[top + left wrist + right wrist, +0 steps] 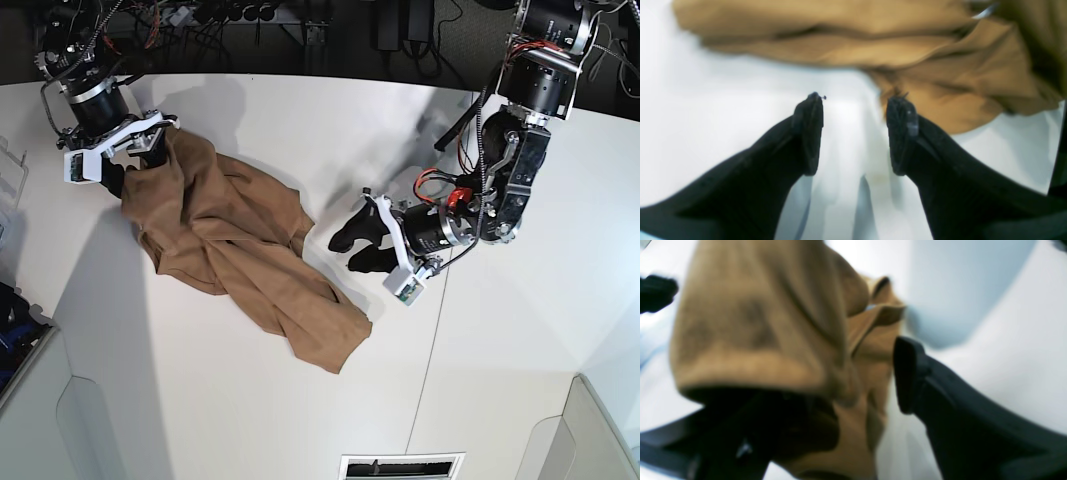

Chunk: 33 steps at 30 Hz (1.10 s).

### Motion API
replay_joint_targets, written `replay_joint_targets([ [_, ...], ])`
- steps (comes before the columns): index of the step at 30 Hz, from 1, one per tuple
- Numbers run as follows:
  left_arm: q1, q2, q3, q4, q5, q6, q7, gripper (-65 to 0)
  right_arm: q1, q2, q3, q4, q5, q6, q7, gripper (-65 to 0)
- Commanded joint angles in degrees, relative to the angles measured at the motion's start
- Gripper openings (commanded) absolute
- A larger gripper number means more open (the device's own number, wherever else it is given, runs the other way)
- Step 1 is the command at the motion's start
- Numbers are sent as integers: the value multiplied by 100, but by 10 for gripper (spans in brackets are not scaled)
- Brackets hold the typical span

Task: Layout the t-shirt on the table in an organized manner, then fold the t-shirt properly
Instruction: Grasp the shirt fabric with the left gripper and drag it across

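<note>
White tabletop [250, 400] carries one tan shirt [240, 260], crumpled left of centre in the base view. Two pincers: the right pincer [128, 160], upper left, has cloth draped over one finger, released; the left pincer [355, 250], mid-frame, gapes empty just beside the shirt.

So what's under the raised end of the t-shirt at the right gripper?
One finger is visible beside the t-shirt; the cloth covers the other. That finger is well above the table.

Tan-brown t-shirt [240, 255], white table [500, 360]
</note>
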State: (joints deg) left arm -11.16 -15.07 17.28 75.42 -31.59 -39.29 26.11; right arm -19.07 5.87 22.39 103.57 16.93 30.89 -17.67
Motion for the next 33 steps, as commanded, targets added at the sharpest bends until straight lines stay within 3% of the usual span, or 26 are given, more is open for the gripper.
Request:
replay_joint_targets([
  [1, -140, 94, -26, 107, 59, -71, -289, -319, 31, 50, -4, 72, 85, 37, 153, -301],
  [3, -195, 313, -26, 15, 431, -39, -455, -319, 33, -7, -7, 72, 85, 35, 153, -301],
  [6, -459, 553, -26, -435, 682, 411, -498, -319, 28, -94, -4, 72, 74, 33, 151, -303],
  [13, -1152, 1049, -26, -2006, 944, 415, -575, -319, 15, -184, -2, 44, 20, 37, 127, -303],
  [17, -1250, 1045, -26, -2371, 1224, 417, -931, -322, 15, -214, -2, 46, 396, 44, 129, -303],
  [18, -1244, 1040, -26, -2396, 1285, 415, -979, -344, 17, -229, -2, 46, 415, 44, 131, -303],
  [21, -1252, 1040, -26, -2461, 1392, 417, -1010, -515, 15, -227, -31, 46, 415, 48, 129, -303],
  [23, -1250, 1025, -26, -2461, 1392, 417, -1102, -580, 11, -225, -28, 46, 535, 157, 74, -303],
  [27, -1246, 981, -26, -2461, 1685, 651, -1156, -586, -90, -225, -28, 155, 817, 212, -20, -303],
  [33, -1248, 634, -26, -2461, 1727, 1036, -1200, -641, -402, -227, -33, 914, 817, 216, -39, -303],
])
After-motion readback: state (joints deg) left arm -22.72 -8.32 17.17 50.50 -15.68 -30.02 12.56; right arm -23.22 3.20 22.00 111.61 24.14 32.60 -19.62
